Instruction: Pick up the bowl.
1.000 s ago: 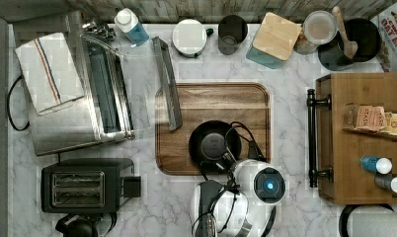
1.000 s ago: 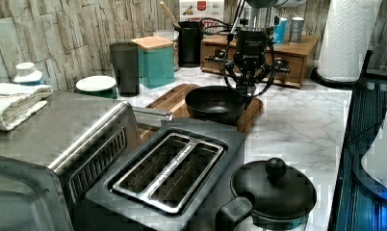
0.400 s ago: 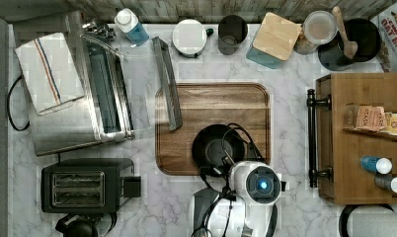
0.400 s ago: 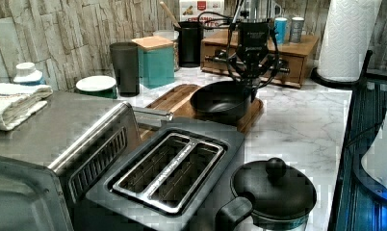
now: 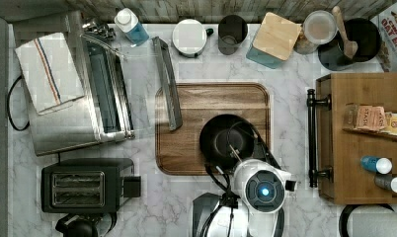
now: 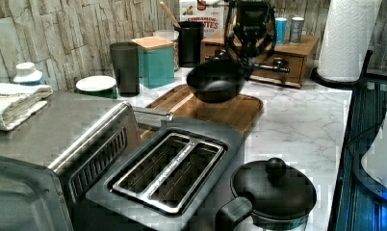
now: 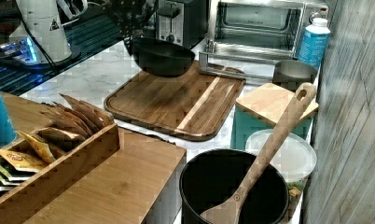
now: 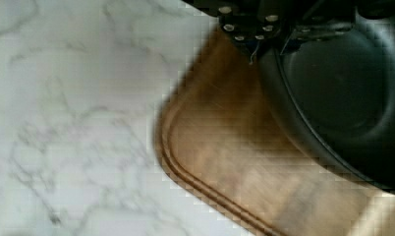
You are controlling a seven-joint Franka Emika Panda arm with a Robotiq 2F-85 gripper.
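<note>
1 bowl [image 5: 226, 142], 1 board [image 5: 186, 148] (wood)

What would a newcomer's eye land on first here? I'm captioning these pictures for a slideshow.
The black bowl hanging in the air above the wooden cutting board, held at its rim by the gripper, stands out first. In the left view's foreground sits a black toaster beside a silver toaster oven. In the right view, a wooden spoon leans in a black round dish.
</note>
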